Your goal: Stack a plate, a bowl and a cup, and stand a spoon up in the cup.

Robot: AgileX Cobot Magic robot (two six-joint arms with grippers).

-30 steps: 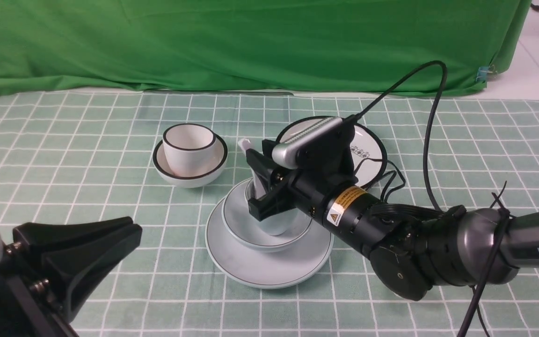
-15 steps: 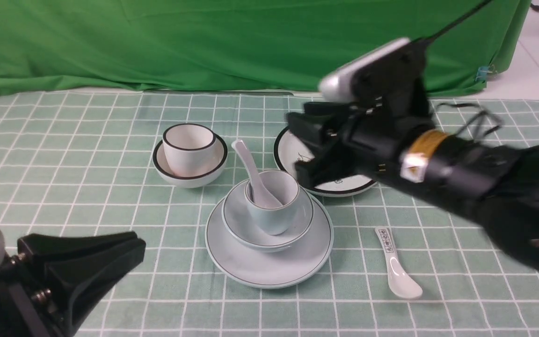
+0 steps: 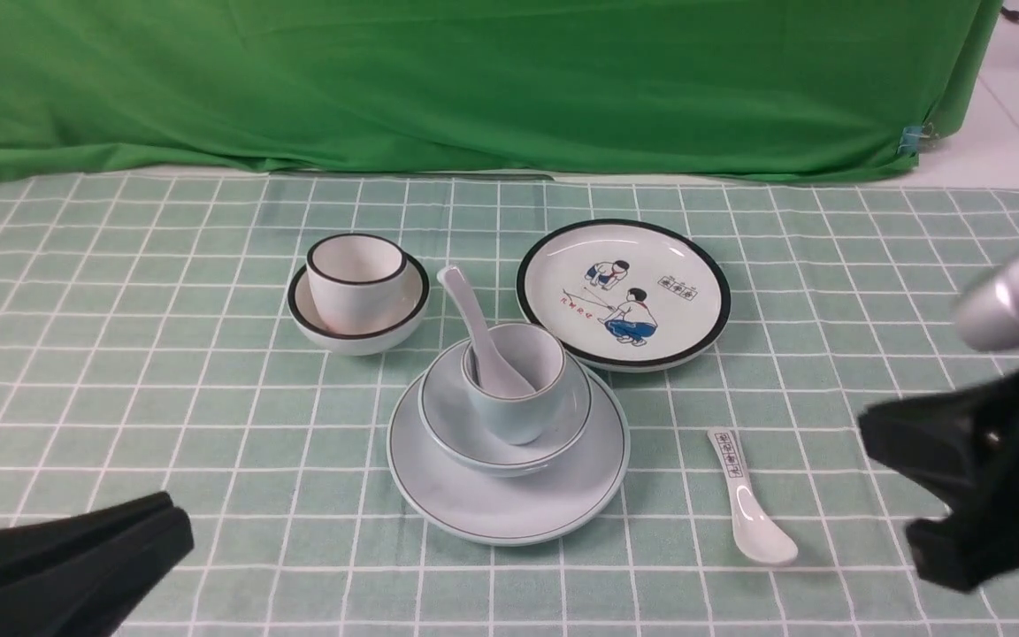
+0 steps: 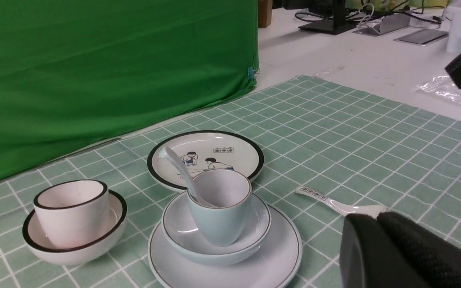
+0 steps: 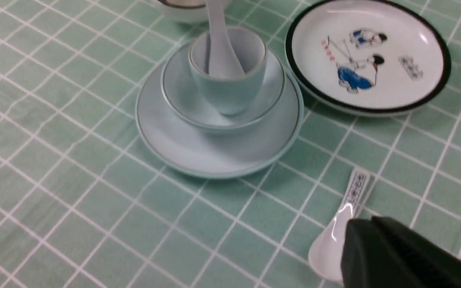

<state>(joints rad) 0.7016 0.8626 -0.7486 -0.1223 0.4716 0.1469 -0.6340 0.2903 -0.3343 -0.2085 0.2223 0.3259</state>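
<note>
The pale blue-green plate (image 3: 509, 518) lies near the middle of the green checked tablecloth (image 3: 120, 354). The pale blue-green bowl (image 3: 474, 451) sits in this plate, and the small blue-green cup (image 3: 518, 416) stands inside the bowl, tilted a little. The plain white spoon (image 3: 474, 323) stands in the cup: its scoop is down inside and its handle leans over the rim toward the far left.

To the far left of this stack is a white bowl with a thick black rim (image 3: 359, 332), and 1 white cup with a black rim (image 3: 356, 283) sits in it. To the far right of the stack lies a black-rimmed plate with 2 cartoon figures (image 3: 695, 292); nothing is on it. A second white spoon with dark marks on its handle (image 3: 748, 504) lies flat on the cloth, to the right of the stack.

The left gripper (image 4: 374, 224) is at the near left with its jaws closed, and it holds nothing. The right gripper (image 5: 364, 236) is at the near right, above the cloth beside the marked spoon; in the right wrist view its fingers are pressed together and grip nothing
</note>
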